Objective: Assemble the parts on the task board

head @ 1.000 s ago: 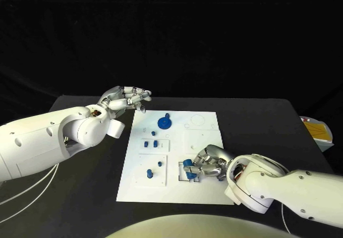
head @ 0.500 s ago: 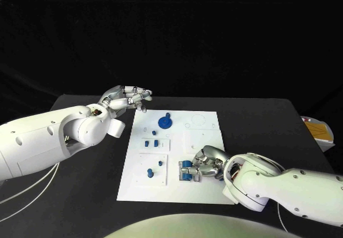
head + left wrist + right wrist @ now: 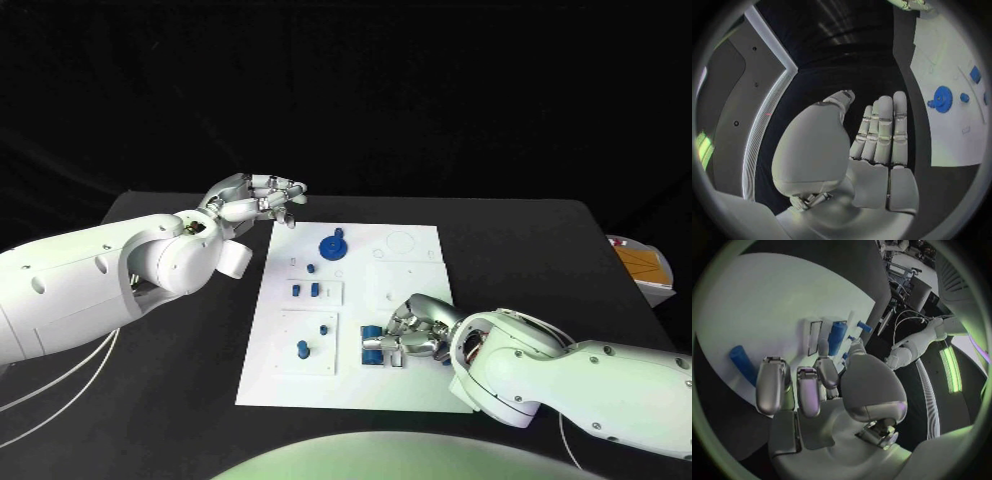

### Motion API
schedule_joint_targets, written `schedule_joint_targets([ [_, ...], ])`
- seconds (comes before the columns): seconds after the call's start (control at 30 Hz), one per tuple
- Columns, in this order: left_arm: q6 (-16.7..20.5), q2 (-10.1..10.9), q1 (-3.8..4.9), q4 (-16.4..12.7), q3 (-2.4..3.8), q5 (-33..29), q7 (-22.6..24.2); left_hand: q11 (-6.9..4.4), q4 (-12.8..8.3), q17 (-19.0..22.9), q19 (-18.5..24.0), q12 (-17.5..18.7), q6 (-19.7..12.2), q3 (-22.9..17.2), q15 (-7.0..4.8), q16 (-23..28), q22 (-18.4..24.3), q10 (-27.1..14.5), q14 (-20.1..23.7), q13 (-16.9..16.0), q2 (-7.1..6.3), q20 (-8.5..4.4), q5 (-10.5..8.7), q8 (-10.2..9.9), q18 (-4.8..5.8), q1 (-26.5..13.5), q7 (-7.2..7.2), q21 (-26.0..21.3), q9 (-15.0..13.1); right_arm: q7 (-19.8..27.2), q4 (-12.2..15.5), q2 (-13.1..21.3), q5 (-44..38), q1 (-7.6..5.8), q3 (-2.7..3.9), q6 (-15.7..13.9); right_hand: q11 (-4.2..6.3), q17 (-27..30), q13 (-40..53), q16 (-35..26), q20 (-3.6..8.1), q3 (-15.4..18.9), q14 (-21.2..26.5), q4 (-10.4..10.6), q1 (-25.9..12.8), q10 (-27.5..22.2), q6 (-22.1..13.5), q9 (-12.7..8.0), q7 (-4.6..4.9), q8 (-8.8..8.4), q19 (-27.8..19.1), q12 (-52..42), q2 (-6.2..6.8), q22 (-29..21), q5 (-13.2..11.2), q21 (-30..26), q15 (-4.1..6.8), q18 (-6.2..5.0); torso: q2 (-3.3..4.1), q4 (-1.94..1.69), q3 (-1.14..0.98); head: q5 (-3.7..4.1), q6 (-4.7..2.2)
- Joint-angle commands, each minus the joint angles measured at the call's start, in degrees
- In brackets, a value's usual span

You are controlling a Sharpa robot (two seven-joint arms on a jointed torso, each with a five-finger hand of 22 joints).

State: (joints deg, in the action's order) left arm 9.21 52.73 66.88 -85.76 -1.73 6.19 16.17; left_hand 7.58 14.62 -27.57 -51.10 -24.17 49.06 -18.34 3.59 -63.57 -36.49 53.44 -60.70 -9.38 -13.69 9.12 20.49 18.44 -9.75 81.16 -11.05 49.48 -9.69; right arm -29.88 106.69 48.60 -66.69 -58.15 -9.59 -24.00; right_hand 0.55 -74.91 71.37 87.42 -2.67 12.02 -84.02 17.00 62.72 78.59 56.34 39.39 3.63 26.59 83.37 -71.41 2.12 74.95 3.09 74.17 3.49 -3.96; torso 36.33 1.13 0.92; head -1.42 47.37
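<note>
The right hand (image 3: pixel 408 330) lay low on the near part of the task board (image 3: pixel 411 280), its fingers (image 3: pixel 770 385) bent down around a blue part (image 3: pixel 375 352) at a framed recess; it looked set to seat that piece, though whether the fingers truly clamped it or merely rested beside it could not be told. In the right wrist view one blue peg (image 3: pixel 836 337) stood by the fingertips and another (image 3: pixel 742 365) lay free on the white plate.

The left hand (image 3: pixel 257 199) hovered off the board's far left corner, over the tabletop (image 3: pixel 519 250), fingers lightly curled and apart with nothing in them, likely parked out of the working arm's way.

Around them sat a blue disc part (image 3: pixel 333 244) near the far end, two small pegs (image 3: pixel 303 290) in a middle frame and two more pegs (image 3: pixel 302 349) in a nearer one. The right forearm covered the board's near right corner. A yellow-topped object (image 3: pixel 643 265) sat well apart at the right edge
</note>
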Motion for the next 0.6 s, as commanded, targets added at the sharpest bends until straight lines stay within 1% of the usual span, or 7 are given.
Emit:
schedule_joint_targets([
  [0.03,-0.92,-0.02,0.03,-0.18,0.04,-0.33,0.2,-0.02,-0.01,0.02,-0.31,-0.37,-0.36,0.21,-0.06,-0.24,0.09,-0.21,0.44,-0.09,0.34,0.08,0.26,0.25,-0.74,0.07,-0.08,-0.36,-0.08,-0.27,0.12,0.1,-2.53,0.08,-0.01,-0.26,-0.13,-5.56,-0.04,-0.1,0.33,0.46,-4.22,-0.07,-0.81,0.12,-0.37,0.1,0.08,0.23,-0.04,0.32,0.31,7.44,-0.25,-0.31,0.5,0.47,0.0,0.02,0.0,-0.02,0.04],
  [0.17,-0.9,0.01,0.03,-0.19,0.04,-0.33,0.21,-0.02,-0.01,0.02,-0.31,-0.37,-0.36,0.21,-0.06,-0.24,0.09,-0.21,0.44,-0.09,0.34,0.08,0.26,0.25,-0.74,0.07,-0.08,-0.36,-0.08,0.46,0.44,0.69,-3.2,0.09,-0.01,-1.34,-0.13,-5.71,-0.03,-0.06,0.33,0.38,-4.25,-0.14,-0.74,0.11,-0.39,0.13,0.07,0.28,0.0,0.35,-0.02,7.49,-0.13,-0.25,0.5,0.48,-0.01,-0.02,-0.01,0.02,0.08],
  [0.23,-0.88,0.03,0.03,-0.19,0.04,-0.33,0.21,-0.02,-0.01,0.02,-0.31,-0.37,-0.36,0.21,-0.06,-0.24,0.09,-0.21,0.44,-0.09,0.34,0.08,0.26,0.25,-0.74,0.07,-0.08,-0.36,-0.08,1.63,0.82,1.28,-3.13,0.09,-0.01,-2.62,-0.12,-5.93,0.17,0.0,0.32,0.1,-4.3,-0.31,0.63,0.24,-0.43,0.19,0.06,0.43,0.14,0.27,-1.09,7.64,0.62,-0.04,0.5,0.54,-0.01,0.0,-0.03,0.12,0.03],
  [0.33,-0.83,0.07,0.03,-0.18,0.04,-0.33,0.23,0.0,-0.01,0.03,-0.34,-0.43,-0.46,0.23,-0.05,-0.25,0.13,-0.28,0.47,-0.1,0.41,0.09,0.27,0.24,-0.74,0.21,-0.13,-0.41,-0.06,3.72,1.57,2.48,-2.5,0.05,0.0,-4.32,-0.09,-6.7,0.54,0.22,0.37,0.33,-4.45,-0.63,5.12,0.43,-0.73,0.19,0.02,0.55,0.32,0.21,-2.49,7.87,5.03,0.13,0.52,0.59,-0.01,0.07,-0.03,0.11,0.01],
  [0.43,-0.78,0.12,0.03,-0.16,0.04,-0.33,0.26,0.0,-0.01,0.03,-0.34,-0.43,-0.46,0.23,-0.05,-0.25,0.13,-0.28,0.47,-0.1,0.41,0.09,0.27,0.24,-0.74,0.21,-0.13,-0.41,-0.06,6.02,2.56,4.29,-1.17,-0.26,0.03,-5.77,-0.05,-6.98,0.8,0.29,0.4,0.59,-4.49,-0.81,8.41,0.53,-0.86,0.03,0.01,0.47,0.34,0.17,-3.08,7.95,7.14,0.06,0.55,0.59,-0.06,0.07,-0.03,0.2,0.06],
  [0.53,-0.72,0.14,0.03,-0.14,0.03,-0.34,0.34,0.0,-0.01,0.03,-0.34,-0.43,-0.46,0.23,-0.05,-0.25,0.13,-0.28,0.47,-0.1,0.41,0.09,0.27,0.24,-0.74,0.21,-0.13,-0.41,-0.06,7.84,3.52,6.47,0.49,-0.87,0.04,-6.81,-0.15,-7.47,0.17,0.43,0.38,0.7,-4.57,-1.09,11.82,0.03,-1.33,-0.39,0.17,-0.07,0.36,1.09,-3.49,8.03,8.05,-0.01,0.5,0.6,-0.08,0.08,-0.02,0.31,0.15],
  [0.6,-0.61,0.1,0.03,-0.13,0.03,-0.36,0.56,0.0,-0.01,0.03,-0.34,-0.43,-0.46,0.23,-0.05,-0.25,0.13,-0.28,0.47,-0.1,0.41,0.09,0.27,0.24,-0.74,0.21,-0.13,-0.41,-0.06,8.95,4.19,8.59,1.2,-1.27,0.05,-7.2,-0.34,-7.56,-0.13,0.45,0.28,0.78,-4.58,-1.23,13.74,-0.25,-1.79,-0.83,0.41,-0.72,0.28,1.57,-3.61,8.0,7.74,-0.26,0.35,0.57,-0.06,0.07,-0.04,0.38,0.31],
])
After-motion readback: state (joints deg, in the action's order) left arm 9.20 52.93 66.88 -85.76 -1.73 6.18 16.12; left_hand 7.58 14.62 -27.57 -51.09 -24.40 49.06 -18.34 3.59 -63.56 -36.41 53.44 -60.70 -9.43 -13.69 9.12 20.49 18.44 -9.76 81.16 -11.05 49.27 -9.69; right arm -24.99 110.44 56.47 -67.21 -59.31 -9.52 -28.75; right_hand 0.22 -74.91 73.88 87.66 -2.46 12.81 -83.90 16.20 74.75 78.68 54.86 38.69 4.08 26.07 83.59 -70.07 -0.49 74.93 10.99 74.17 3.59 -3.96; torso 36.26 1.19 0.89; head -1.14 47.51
